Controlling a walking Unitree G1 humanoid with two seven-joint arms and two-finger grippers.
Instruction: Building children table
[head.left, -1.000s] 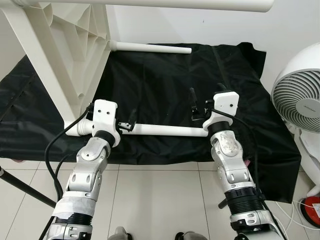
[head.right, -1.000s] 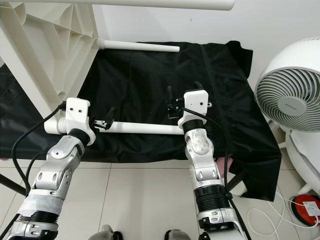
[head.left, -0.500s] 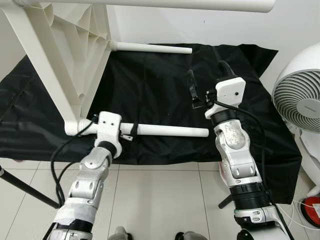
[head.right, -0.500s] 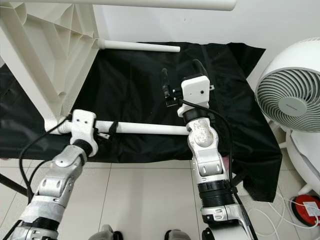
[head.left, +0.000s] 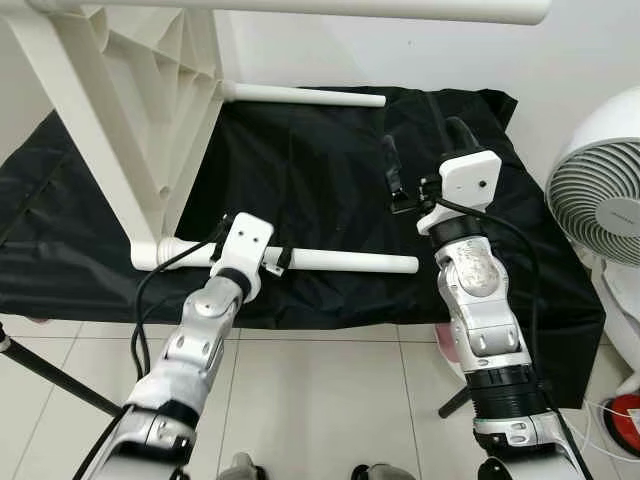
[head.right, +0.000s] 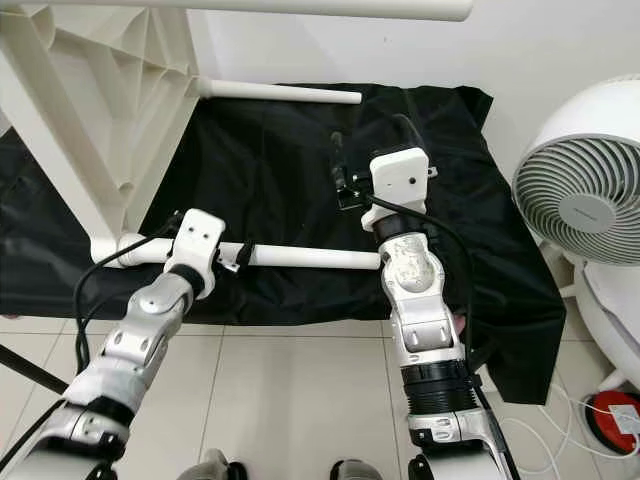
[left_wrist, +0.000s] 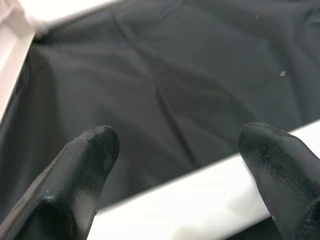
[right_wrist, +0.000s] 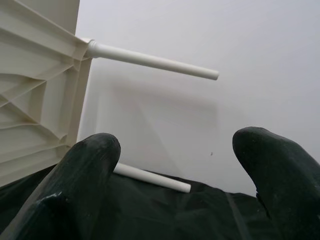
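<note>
Children's table (head.left: 130, 110), white, tipped on its side on the black sheet (head.left: 330, 170). Near table leg (head.left: 345, 262) juts out low; left gripper (head.left: 280, 260) straddles it, fingers spread. Right gripper (head.left: 392, 180) raised beyond leg's tip, fingers apart, empty.

Both silver arms reach forward from the bottom of the head views. The left arm leans in toward the middle. Its white wrist block is tipped to the side. The left pincer (head.left: 281, 259) points toward the robot's right, low down, and its two black fingers (left_wrist: 82, 170) are spread apart with a wide gap between them. The right arm stands up straighter and reaches farther out. Its white wrist block sits higher than the left one. The right pincer (head.left: 393, 180) points up and away, and its black fingers (right_wrist: 85, 172) are spread wide apart too, holding nothing.
</note>
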